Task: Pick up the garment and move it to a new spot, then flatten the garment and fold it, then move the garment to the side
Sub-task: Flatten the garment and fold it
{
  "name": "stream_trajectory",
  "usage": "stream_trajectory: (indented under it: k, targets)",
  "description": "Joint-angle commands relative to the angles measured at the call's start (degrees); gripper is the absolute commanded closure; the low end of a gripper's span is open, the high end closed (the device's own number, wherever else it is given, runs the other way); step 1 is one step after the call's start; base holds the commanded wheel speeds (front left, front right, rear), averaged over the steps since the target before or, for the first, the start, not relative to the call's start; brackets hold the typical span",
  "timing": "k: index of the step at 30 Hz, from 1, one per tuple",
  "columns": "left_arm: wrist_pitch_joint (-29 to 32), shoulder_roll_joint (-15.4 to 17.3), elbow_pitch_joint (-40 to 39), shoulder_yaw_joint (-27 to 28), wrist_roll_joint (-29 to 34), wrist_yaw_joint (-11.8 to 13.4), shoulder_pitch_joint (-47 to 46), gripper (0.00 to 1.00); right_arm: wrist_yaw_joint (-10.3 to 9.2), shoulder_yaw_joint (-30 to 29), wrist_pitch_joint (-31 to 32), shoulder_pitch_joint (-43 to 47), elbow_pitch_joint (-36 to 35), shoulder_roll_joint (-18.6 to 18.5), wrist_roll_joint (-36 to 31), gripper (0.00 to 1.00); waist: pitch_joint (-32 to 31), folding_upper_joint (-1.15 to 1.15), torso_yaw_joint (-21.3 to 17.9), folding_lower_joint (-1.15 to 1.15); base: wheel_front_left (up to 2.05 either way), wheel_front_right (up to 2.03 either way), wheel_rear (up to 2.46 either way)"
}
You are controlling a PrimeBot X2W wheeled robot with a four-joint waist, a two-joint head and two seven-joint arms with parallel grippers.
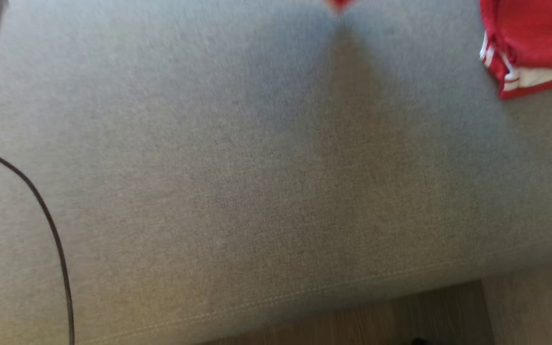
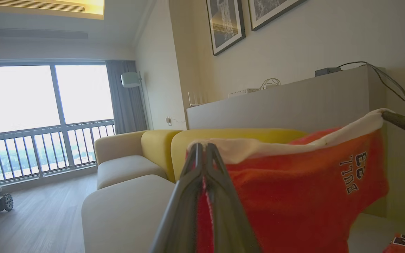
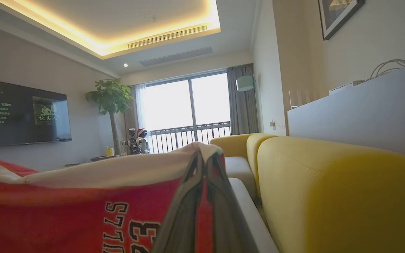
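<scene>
While the garment (image 2: 304, 200) hangs over the grey sofa seat (image 1: 257, 191), its white edge (image 2: 276, 147) runs taut from side to side between my two grippers. The red cloth droops below it, and the lettering (image 2: 355, 172) is turned sideways. My left gripper (image 2: 204, 149) is clamped on one end of that edge, fingers roughly level and pointing toward the yellow backrest (image 2: 244, 134). My right gripper (image 3: 204, 156) pinches the other end likewise. One garment, two grippers, both gripping it.
</scene>
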Motion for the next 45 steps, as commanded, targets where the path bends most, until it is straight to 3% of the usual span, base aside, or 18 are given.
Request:
stream_trajectory:
  k: [1, 6, 11, 13, 18, 26, 31, 36, 41, 45]
  targets:
    - [-0.55, 1.52, -0.93, 2.89, 1.66, 0.10, -3.24, 1.00, -0.02, 0.20, -0.79, -1.84, -2.09, -0.02, 0.02, 1.00, 3.34, 0.00, -0.75, 0.00, 0.00, 0.00, 0.00]
    - [-0.65, -0.19, -9.53, 12.27, 10.28, -0.73, 2.09, 1.00, -0.02, 0.47, -1.56, 1.28, -8.53, -1.71, 0.58, 1.00, 4.65, 0.00, -0.05, 0.00, 0.00, 0.00, 0.00]
    - [-0.66, -1.07, -15.57, 15.15, 14.74, -2.50, 18.45, 1.00, -0.02, 2.08, -1.59, 15.93, -14.36, -3.58, 2.34, 1.00, 2.42, 0.00, 1.29, 0.00, 0.00, 0.00, 0.00]
    - [-0.67, -1.15, -17.65, 14.76, 15.39, -2.84, 29.60, 1.00, -0.02, 2.98, -1.41, 27.19, -15.74, -4.77, 4.57, 1.00, 0.13, 0.00, 2.10, 0.00, 0.00, 0.00, 0.00]
    - [-0.67, -0.28, -22.98, 12.61, 16.40, -2.92, 46.63, 1.00, -0.02, 3.24, 2.30, 45.12, -17.96, -4.96, 8.50, 1.00, -3.86, 0.00, 2.58, 0.00, 0.00, 0.00, 0.00]
    - [-0.67, 1.18, -27.41, 7.60, 23.22, -2.93, 68.10, 1.00, -0.02, 4.96, 11.96, 64.30, -22.81, -6.09, 11.43, 1.00, -9.09, 0.00, 2.50, 0.00, 0.00, 0.00, 0.00]
    - [-0.67, 1.48, -27.99, 6.92, 24.97, -2.94, 75.71, 1.00, -0.02, 4.51, 17.40, 71.58, -27.92, -8.60, 13.03, 1.00, -10.53, 0.00, 3.22, 0.00, 0.00, 0.00, 0.00]
    - [-0.67, 2.66, -28.96, 7.80, 25.11, -2.94, 80.97, 1.00, -0.02, -1.03, 21.05, 78.89, -34.79, -10.36, 14.15, 1.00, -12.08, 0.00, 4.32, 0.00, 0.00, 0.00, 0.00]
    - [-0.67, 1.99, -31.76, 9.92, 22.05, -2.94, 84.30, 1.00, -0.02, -8.89, 23.91, 81.17, -40.92, -7.48, 14.86, 1.00, -13.80, 0.00, 4.43, 0.00, 0.00, 0.00, 0.00]
    - [-0.68, 1.10, -32.73, 9.92, 18.48, -2.94, 83.76, 1.00, -0.02, -10.60, 26.53, 77.85, -41.36, -5.07, 13.14, 1.00, -14.25, 0.00, 4.52, 0.00, 0.00, 0.00, 0.00]
